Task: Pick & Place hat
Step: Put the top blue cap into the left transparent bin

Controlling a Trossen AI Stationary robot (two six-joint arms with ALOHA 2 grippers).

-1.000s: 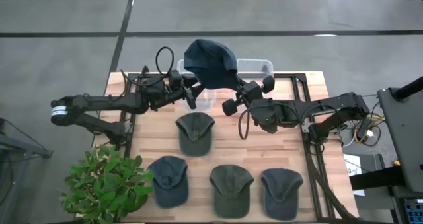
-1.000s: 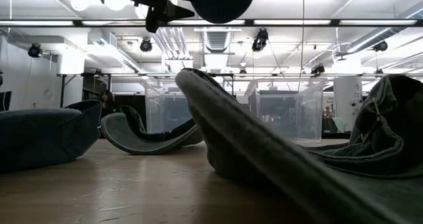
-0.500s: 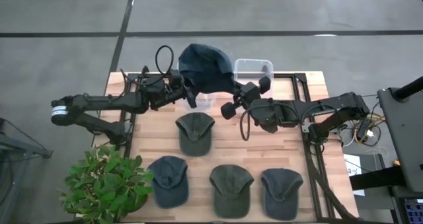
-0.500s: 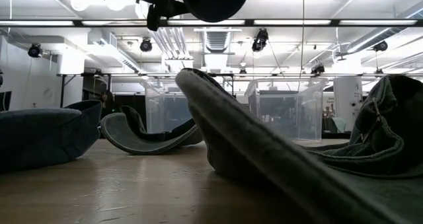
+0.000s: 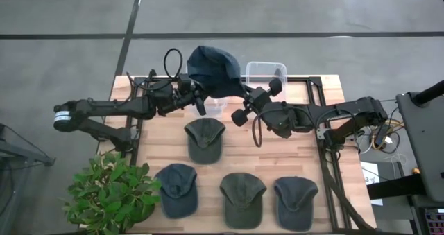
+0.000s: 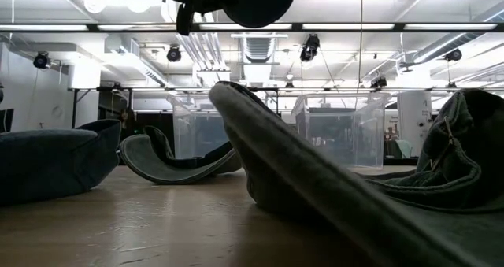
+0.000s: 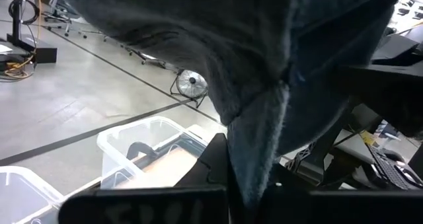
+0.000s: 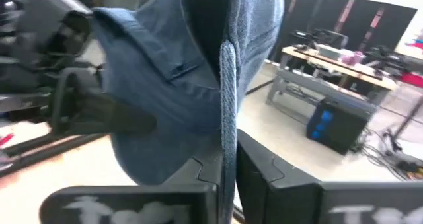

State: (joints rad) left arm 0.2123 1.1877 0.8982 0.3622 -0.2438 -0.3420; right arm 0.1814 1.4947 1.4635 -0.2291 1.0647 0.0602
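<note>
a: where's the hat (image 5: pixel 214 68)?

b: in the air at the far edge of the table (image 5: pixel 326 96), hanging between both my grippers. my left gripper (image 5: pixel 198 96) is pinched on one edge, my right gripper (image 5: pixel 244 105) is pinched on the other. each wrist view shows fabric clamped between that arm's two fingers.

a: and the drop spot?

b: my read: one of the two clear bins (image 5: pixel 266 71) at the far edge. the hat sits above the gap between them, covering most of the left bin (image 5: pixel 216 107). that one is nearer my left arm. the hat's long axis runs roughly across the table, gripper to gripper, so the bins lie just below and beside it.

a: condition of the hat?

b: dark blue, soft, slumped into a dome, stitching visible along the folds. four more caps (image 5: pixel 205 139) lie flat on the table, well apart from it.
</note>
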